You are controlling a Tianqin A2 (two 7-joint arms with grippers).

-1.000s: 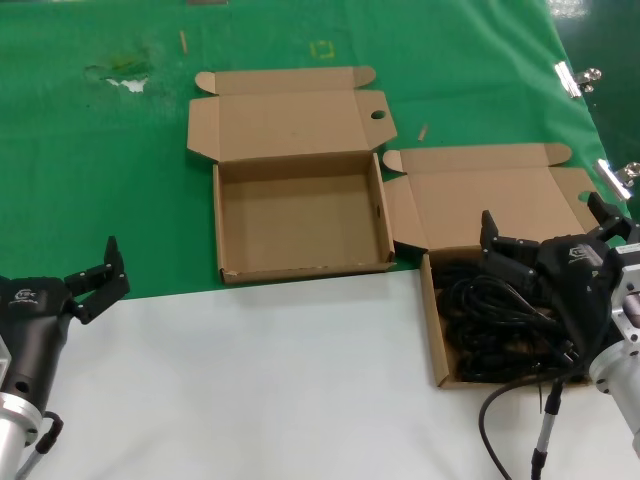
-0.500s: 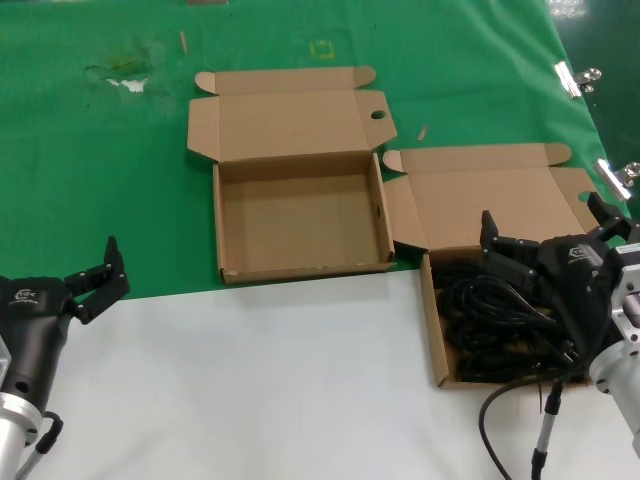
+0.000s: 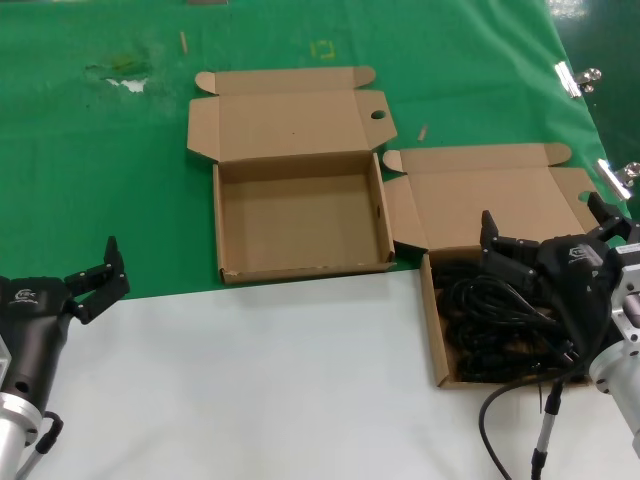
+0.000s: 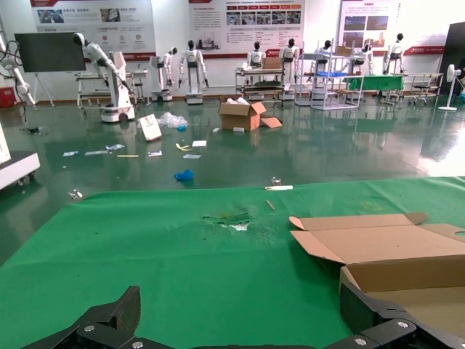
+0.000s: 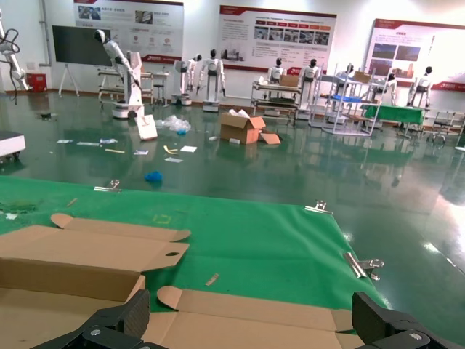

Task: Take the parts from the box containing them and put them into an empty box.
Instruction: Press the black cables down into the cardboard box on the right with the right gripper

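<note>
The box holding the parts (image 3: 432, 330) lies at the right, lid open toward the back (image 5: 240, 323). Black coiled power cords (image 3: 490, 320) fill it. My right gripper (image 3: 545, 225) is open and hovers just above the cords at the box's back, holding nothing. The empty box (image 3: 300, 215) lies in the middle on the green cloth, lid open behind it; its lid also shows in the right wrist view (image 5: 80, 254) and the left wrist view (image 4: 385, 243). My left gripper (image 3: 95, 270) is open and empty at the near left, away from both boxes.
Green cloth (image 3: 100, 180) covers the back half of the table and white surface (image 3: 250, 380) the front. Metal clips (image 3: 575, 78) hold the cloth at the right edge. My own thin black cable (image 3: 510, 420) loops below the right arm.
</note>
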